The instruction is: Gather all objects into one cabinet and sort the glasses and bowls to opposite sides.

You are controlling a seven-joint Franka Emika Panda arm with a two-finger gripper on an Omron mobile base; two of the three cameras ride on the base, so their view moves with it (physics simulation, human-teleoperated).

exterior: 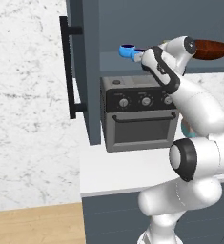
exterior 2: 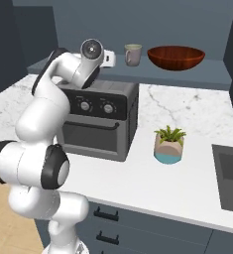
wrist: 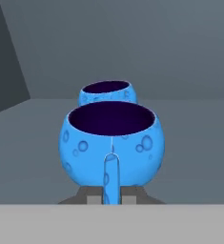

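Where the left base view looks past the open slate-blue cabinet door (exterior: 87, 71) with its black bar handle (exterior: 68, 66): arm reaching onto the cabinet shelf (exterior: 118, 59) above the toaster oven (exterior: 139, 112); blue cup (exterior: 127, 50) at the arm's tip, on or just over the shelf; reddish-brown bowl (exterior: 211, 49) well to the right on the same shelf.

Right base view: grey-beige mug (exterior 2: 133, 54) and reddish-brown bowl (exterior 2: 176, 57) standing side by side on the shelf, apart; wrist just left of the mug; potted plant (exterior 2: 168, 144) on the white tabletop (exterior 2: 197, 119); sink (exterior 2: 232, 178) at the right edge.

Hand view: pincer (wrist: 111, 194) closed on the handle (wrist: 111, 178) of the near blue cup (wrist: 112, 143), handle pinched between the fingertips (wrist: 92, 195); second blue cup (wrist: 107, 93) directly behind the first, farther in on the shelf.
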